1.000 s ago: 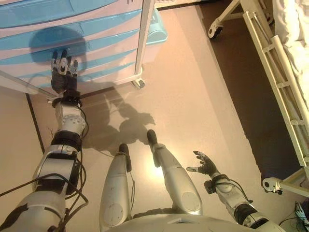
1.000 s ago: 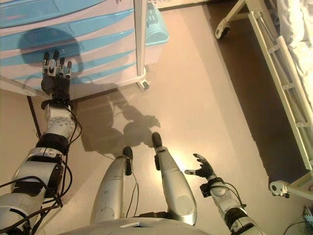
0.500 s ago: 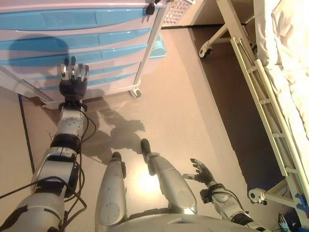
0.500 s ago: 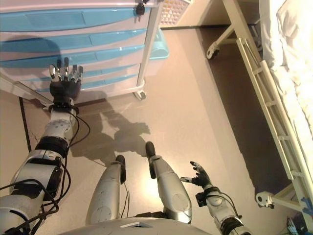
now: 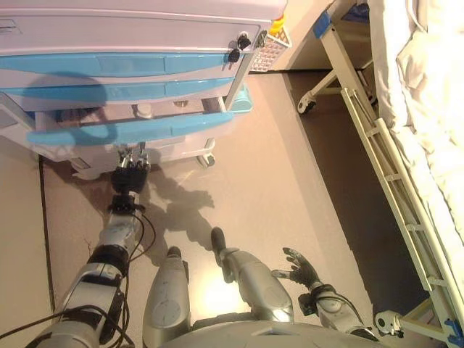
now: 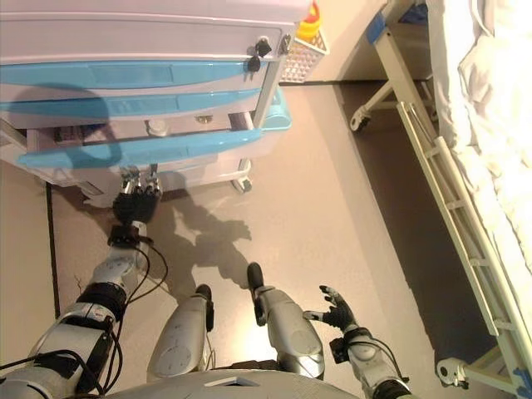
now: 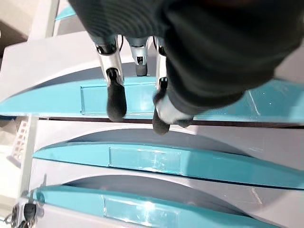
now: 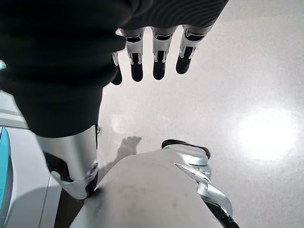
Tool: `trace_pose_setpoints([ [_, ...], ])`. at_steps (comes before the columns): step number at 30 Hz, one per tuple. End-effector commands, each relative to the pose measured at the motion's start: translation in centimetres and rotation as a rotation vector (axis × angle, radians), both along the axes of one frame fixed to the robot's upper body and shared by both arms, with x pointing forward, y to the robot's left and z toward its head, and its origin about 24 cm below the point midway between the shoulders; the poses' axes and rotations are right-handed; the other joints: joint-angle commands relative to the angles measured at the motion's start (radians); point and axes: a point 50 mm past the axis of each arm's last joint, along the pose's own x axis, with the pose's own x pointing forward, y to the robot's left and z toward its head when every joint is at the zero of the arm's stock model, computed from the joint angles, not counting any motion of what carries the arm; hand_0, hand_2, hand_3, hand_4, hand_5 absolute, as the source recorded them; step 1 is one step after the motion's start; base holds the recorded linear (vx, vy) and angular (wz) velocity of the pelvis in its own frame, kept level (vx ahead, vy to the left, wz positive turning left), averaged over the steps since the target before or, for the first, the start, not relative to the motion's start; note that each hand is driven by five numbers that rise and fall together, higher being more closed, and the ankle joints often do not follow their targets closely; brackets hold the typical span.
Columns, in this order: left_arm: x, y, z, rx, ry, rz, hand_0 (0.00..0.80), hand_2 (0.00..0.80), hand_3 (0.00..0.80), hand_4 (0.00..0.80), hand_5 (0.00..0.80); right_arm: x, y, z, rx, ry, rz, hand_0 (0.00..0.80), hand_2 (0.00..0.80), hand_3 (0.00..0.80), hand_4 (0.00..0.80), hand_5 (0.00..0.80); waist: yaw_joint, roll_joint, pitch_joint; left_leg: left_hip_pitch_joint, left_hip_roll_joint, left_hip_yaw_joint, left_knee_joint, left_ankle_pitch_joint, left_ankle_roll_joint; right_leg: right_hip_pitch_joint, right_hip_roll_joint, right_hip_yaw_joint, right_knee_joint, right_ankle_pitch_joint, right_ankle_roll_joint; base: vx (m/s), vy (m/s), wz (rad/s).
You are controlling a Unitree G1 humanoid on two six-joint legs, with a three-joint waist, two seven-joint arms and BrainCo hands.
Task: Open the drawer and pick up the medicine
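Note:
A white cabinet (image 5: 109,29) with several blue-fronted drawers stands ahead on the left. One drawer (image 5: 138,130) stands pulled out; a white round cap (image 5: 145,110) and another small item (image 5: 179,106) show inside it. My left hand (image 5: 130,172) is right below that drawer's blue front, fingers reaching up under its lip. In the left wrist view the fingertips (image 7: 116,102) curl against a blue front (image 7: 213,104). My right hand (image 5: 297,267) hangs low at my right side, fingers (image 8: 159,66) spread over the floor, holding nothing.
A hospital bed with a cream frame (image 5: 384,152) and white bedding runs along the right; its caster (image 5: 304,107) is near the cabinet. A white basket (image 5: 270,45) hangs on the cabinet's side, keys (image 5: 235,55) in a lock. A cabinet wheel (image 5: 209,158) sits by my left hand.
The whole view has shifted. One blue drawer now stands pulled out from the cabinet, with my left hand under its front instead of spread against the lower drawers. The right hand has moved a little.

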Motion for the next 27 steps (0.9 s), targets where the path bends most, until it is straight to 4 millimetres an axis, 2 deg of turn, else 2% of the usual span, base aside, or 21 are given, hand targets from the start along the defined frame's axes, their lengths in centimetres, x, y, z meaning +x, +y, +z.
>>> trace_pose_setpoints([
  [1,1.2,-7.1,17.1,0.001,-1.076,-0.396,0.800,0.800,0.800,0.800,0.800,-6.8,0.6,-2.0,0.004,0.181,0.072,0.000,0.000,0.000,0.000,0.000,0.013,0.040,-0.156,-0.111,-0.057,-0.049,0.044,-0.007,0.010,0.035,0.008,0.009,-0.033,0.030,0.029,-0.062,-0.024,0.06],
  [4,0.7,-6.9,13.8,-0.055,-0.951,-0.352,0.800,0.800,0.800,0.800,0.800,-6.3,0.7,-1.8,0.006,0.158,0.059,0.000,0.000,0.000,0.000,0.000,0.027,0.048,-0.145,-0.110,-0.055,-0.059,0.033,0.000,0.002,0.032,0.006,-0.005,-0.029,0.020,0.027,-0.092,-0.009,0.06],
  [7,-1.4,-6.7,7.6,-0.125,-0.775,-0.290,0.800,0.800,0.800,0.800,0.800,-5.1,0.8,-1.3,0.002,0.116,0.045,0.000,0.000,0.000,0.000,0.000,0.051,0.064,-0.125,-0.107,-0.052,-0.074,0.006,0.015,-0.009,0.028,0.001,-0.028,-0.030,0.009,0.023,-0.172,0.033,0.17],
  [10,-4.5,-6.2,1.5,-0.169,-0.574,-0.223,0.800,0.800,0.800,0.800,0.800,-3.9,0.6,-0.7,-0.008,0.077,0.034,0.000,0.000,0.000,0.000,0.000,0.071,0.083,-0.117,-0.090,-0.049,-0.082,-0.035,0.034,-0.015,0.032,-0.004,-0.050,-0.036,-0.005,0.017,-0.145,0.047,0.15],
  [11,-4.7,-6.0,0.9,-0.168,-0.545,-0.207,0.800,0.800,0.800,0.800,0.800,-3.7,0.5,-0.7,-0.011,0.073,0.035,0.000,0.000,0.000,0.000,0.000,0.073,0.085,-0.117,-0.087,-0.048,-0.083,-0.040,0.036,-0.016,0.034,-0.006,-0.053,-0.037,-0.007,0.016,-0.120,0.055,0.17],
  [15,-9.9,-4.3,-5.3,-0.196,-0.305,-0.105,0.800,0.800,0.800,0.800,0.800,-2.3,-0.9,0.2,-0.050,0.030,0.018,0.000,0.000,0.000,0.000,0.000,0.091,0.114,-0.116,-0.056,-0.038,-0.083,-0.107,0.071,-0.024,0.050,-0.015,-0.087,-0.050,-0.024,-0.001,-0.130,0.064,0.20],
  [18,-13.8,-3.3,-8.6,-0.212,-0.133,-0.037,0.800,0.800,0.800,0.800,0.800,-2.0,-2.4,0.5,-0.084,0.020,-0.003,0.000,0.000,0.000,0.000,0.000,0.101,0.138,-0.124,-0.018,-0.033,-0.084,-0.157,0.099,-0.036,0.076,-0.031,-0.121,-0.058,-0.040,-0.013,-0.079,0.085,0.14],
  [19,-15.7,-3.4,-10.0,-0.220,-0.056,-0.022,0.800,0.800,0.800,0.800,0.800,-2.1,-2.9,0.5,-0.099,0.023,-0.008,0.000,0.000,0.000,0.000,0.000,0.106,0.150,-0.131,-0.002,-0.033,-0.083,-0.177,0.111,-0.039,0.089,-0.037,-0.135,-0.060,-0.047,-0.018,-0.040,0.095,0.04],
  [21,-17.9,-3.6,-11.6,-0.222,0.076,-0.014,0.800,0.800,0.800,0.800,0.800,-2.4,-3.6,0.4,-0.121,0.032,-0.010,0.000,0.000,0.000,0.000,0.000,0.112,0.168,-0.144,0.024,-0.031,-0.085,-0.201,0.123,-0.046,0.112,-0.048,-0.158,-0.066,-0.057,-0.024,-0.015,0.077,0.15],
  [27,-22.2,-4.0,-14.3,-0.226,0.354,0.025,0.800,0.800,0.800,0.800,0.800,-3.1,-5.2,0.0,-0.150,0.066,-0.039,0.000,0.000,0.000,0.000,0.000,0.124,0.204,-0.185,0.082,-0.030,-0.085,-0.246,0.138,-0.065,0.175,-0.072,-0.218,-0.102,-0.068,-0.030,0.008,0.056,0.41],
])
